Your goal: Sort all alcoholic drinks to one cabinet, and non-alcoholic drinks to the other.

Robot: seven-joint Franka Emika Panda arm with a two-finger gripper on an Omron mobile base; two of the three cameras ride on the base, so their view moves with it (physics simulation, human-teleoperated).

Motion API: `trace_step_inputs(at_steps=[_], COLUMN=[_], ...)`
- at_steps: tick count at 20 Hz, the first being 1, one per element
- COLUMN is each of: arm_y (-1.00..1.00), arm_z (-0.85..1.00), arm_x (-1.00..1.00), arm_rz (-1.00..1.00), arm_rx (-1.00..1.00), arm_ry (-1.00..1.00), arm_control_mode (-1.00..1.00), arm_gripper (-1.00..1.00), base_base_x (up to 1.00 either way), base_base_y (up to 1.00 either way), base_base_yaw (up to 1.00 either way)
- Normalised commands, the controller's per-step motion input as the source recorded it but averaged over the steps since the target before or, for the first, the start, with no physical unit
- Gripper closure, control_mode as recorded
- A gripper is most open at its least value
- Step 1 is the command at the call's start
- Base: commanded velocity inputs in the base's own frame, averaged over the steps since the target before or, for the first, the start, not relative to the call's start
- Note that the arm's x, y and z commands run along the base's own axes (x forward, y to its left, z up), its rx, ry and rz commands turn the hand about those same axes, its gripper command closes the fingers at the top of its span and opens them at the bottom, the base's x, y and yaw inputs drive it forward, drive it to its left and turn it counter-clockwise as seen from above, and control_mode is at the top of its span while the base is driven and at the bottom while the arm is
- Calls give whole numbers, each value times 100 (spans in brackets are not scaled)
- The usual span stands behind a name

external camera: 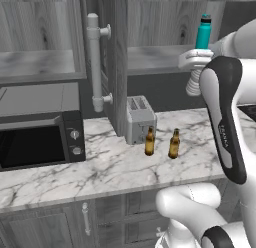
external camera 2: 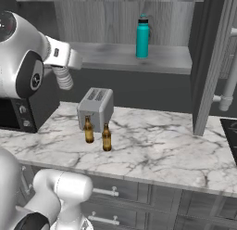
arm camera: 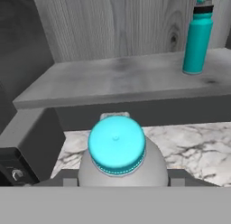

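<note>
The clear bottle [arm camera: 118, 157] with its turquoise cap sits clamped in the gripper [arm camera: 117, 180], held in the air just below the open cabinet's shelf [external camera 2: 115, 57] where the teal flask [external camera 2: 142, 37] stands upright, while two brown bottles [external camera 2: 88, 130] wait beside the toaster [external camera 2: 96, 107] on the marble counter [external camera 2: 152, 145].
</note>
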Motion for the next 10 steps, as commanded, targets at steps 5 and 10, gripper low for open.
trace_step_inputs(at_steps=[5, 10], arm_y=[0, 0], arm_z=[6, 19], arm_x=[11, 1], arm_rz=[5, 3], arm_rx=[-4, -4], arm_ry=[-1, -4], arm_control_mode=[-100, -100], arm_gripper=[100, 100], base_base_x=[0, 0], base_base_y=[0, 0], base_base_yaw=[0, 0])
